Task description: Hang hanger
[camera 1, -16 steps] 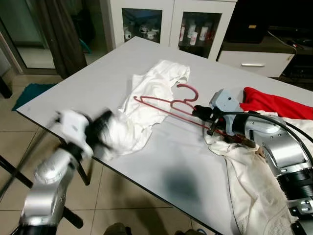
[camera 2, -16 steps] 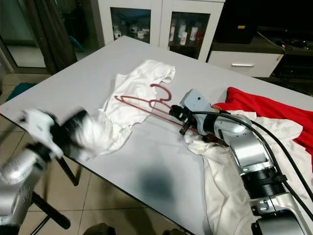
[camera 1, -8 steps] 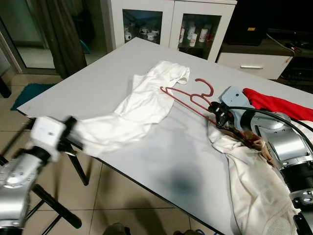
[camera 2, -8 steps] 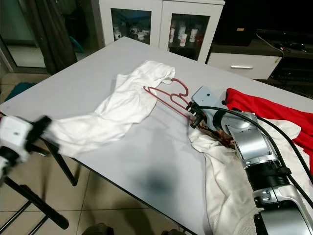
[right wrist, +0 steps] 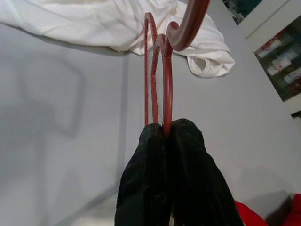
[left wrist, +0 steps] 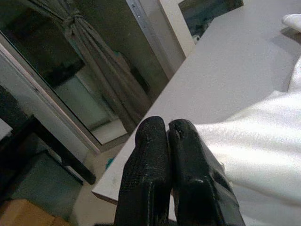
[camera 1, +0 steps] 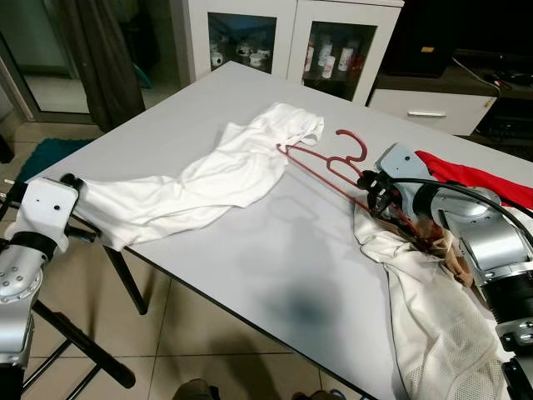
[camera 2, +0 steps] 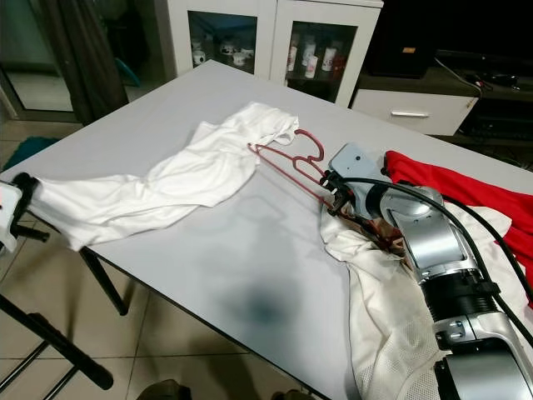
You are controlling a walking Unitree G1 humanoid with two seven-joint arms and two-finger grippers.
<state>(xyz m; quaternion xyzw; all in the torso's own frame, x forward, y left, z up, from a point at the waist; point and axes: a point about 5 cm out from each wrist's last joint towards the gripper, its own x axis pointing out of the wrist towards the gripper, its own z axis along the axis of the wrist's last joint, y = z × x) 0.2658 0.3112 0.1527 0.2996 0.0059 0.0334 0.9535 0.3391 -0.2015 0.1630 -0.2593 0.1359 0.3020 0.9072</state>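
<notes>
A white shirt [camera 1: 208, 179] lies stretched across the grey table [camera 1: 275, 275], from its collar near the middle to the left edge. My left gripper [camera 1: 68, 182] is beyond that edge, shut on the shirt's near end; the left wrist view shows its fingers [left wrist: 155, 146] closed against white cloth [left wrist: 254, 155]. A red wire hanger [camera 1: 321, 162] is held tilted above the table, its far tip by the shirt's collar. My right gripper [camera 1: 372, 187] is shut on the hanger near its hook, and the red hanger [right wrist: 164, 84] runs out from the closed gripper [right wrist: 164, 129].
A red garment [camera 1: 466, 175] and a white mesh garment [camera 1: 425, 308] lie under and beside my right arm at the table's right. A white glass-door cabinet [camera 1: 291, 37] stands behind. A dark curtain [camera 1: 104, 58] hangs at back left. Black stand legs [camera 1: 75, 342] are under the left corner.
My left gripper has pulled the shirt's end leftwards past the table edge, stretching the shirt out long. My right gripper has carried the hanger to the right, off most of the shirt.
</notes>
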